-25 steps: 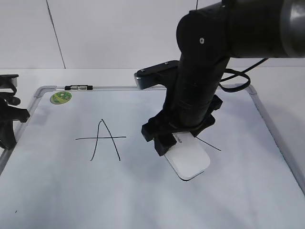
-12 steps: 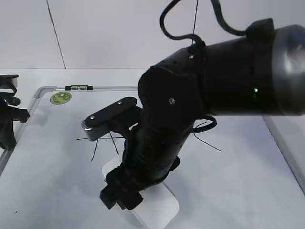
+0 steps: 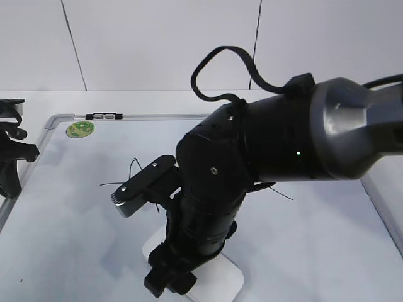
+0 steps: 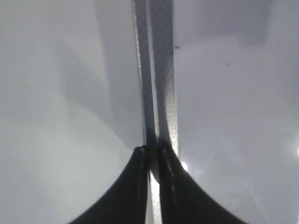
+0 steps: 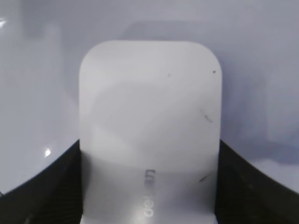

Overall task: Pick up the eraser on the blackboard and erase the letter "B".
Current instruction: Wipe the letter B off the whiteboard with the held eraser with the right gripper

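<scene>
Light is even and cool, fairly bright, with no hard source in sight. In the exterior view the board shows a soft grey sheen, and faint shadows spread under the right arm, whose near dark bulk reads soft and slightly blurred. The left wrist view is hazy: the frame is out of focus, with a small glare spot low right and broad grey shadow bands. In the right wrist view the eraser is blurred, its lettering smeared; a glint sits at left.
</scene>
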Controlling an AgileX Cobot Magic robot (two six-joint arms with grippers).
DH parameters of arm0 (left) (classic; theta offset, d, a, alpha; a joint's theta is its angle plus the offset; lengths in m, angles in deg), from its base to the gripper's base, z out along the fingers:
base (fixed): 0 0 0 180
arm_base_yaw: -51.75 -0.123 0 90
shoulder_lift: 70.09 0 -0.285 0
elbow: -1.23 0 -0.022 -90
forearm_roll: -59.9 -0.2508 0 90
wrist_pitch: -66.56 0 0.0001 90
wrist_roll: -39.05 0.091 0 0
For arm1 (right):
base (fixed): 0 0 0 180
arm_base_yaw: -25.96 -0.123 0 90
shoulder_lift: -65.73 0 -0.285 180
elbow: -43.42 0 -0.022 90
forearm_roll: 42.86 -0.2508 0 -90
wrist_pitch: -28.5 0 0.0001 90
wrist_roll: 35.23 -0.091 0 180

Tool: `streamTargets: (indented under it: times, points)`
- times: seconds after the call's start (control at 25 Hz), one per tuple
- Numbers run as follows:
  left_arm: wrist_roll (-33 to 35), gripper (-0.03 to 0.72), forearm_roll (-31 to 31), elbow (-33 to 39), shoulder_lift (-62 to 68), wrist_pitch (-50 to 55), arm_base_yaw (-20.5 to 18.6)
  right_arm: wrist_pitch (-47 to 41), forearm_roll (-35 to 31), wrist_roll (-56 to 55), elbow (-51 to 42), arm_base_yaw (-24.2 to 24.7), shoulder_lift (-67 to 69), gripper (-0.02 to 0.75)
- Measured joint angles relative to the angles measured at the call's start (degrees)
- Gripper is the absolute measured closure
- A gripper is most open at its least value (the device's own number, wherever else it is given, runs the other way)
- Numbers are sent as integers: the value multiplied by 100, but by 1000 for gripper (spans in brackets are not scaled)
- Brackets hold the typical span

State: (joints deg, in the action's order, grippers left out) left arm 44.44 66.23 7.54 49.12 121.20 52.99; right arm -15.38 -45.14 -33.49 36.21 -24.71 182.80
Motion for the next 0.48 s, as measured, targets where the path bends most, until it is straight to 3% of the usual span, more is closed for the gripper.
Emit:
streamTargets:
  times: [0.24,0.48]
  points:
    - [0,671,0,0,0,10,0,0,-61,13,0,93,0,187]
    - [0,671,0,0,0,10,0,13,-159,-240,0,614,0,187]
